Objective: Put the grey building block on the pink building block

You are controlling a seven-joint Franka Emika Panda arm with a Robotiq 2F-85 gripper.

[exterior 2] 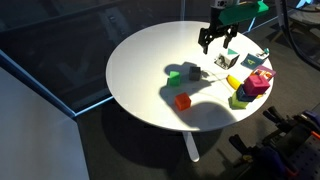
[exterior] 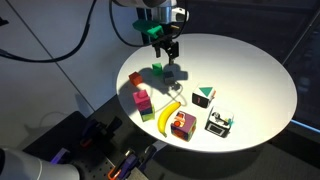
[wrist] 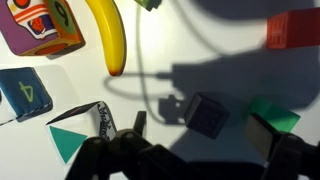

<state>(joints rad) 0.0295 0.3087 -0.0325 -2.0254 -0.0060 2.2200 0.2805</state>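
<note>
Gripper (exterior: 166,45): spread open and empty, poised over the table's far side. In the wrist view, fingers (wrist: 263,135) flank the target without contact.

Grey building block (exterior: 175,72): sits flat on the white round table (exterior: 250,70), inward from the far edge and just beside a green block (exterior: 157,68). Lies between the open jaws in the wrist view.

Pink building block (exterior: 141,97): close to the table's rim, well apart from the grey one. Stacked above a yellow-green piece (exterior: 146,111), with a banana (exterior: 168,115) nearby.

Red-orange cube (exterior: 135,80): near the rim, between the green block and the pink one.

Handling: probably light, rigid and smooth-faced, with no give under pressure. Unlikely to break, but liable to twist or slip if pinched off-centre.

Hold: across two opposite flat sides, at mid-height, jaws square to the faces. Best taken on the pair of faces clear of the green neighbour.

Step in hand: apparently lining up for the descent, grasp not yet made.
</note>
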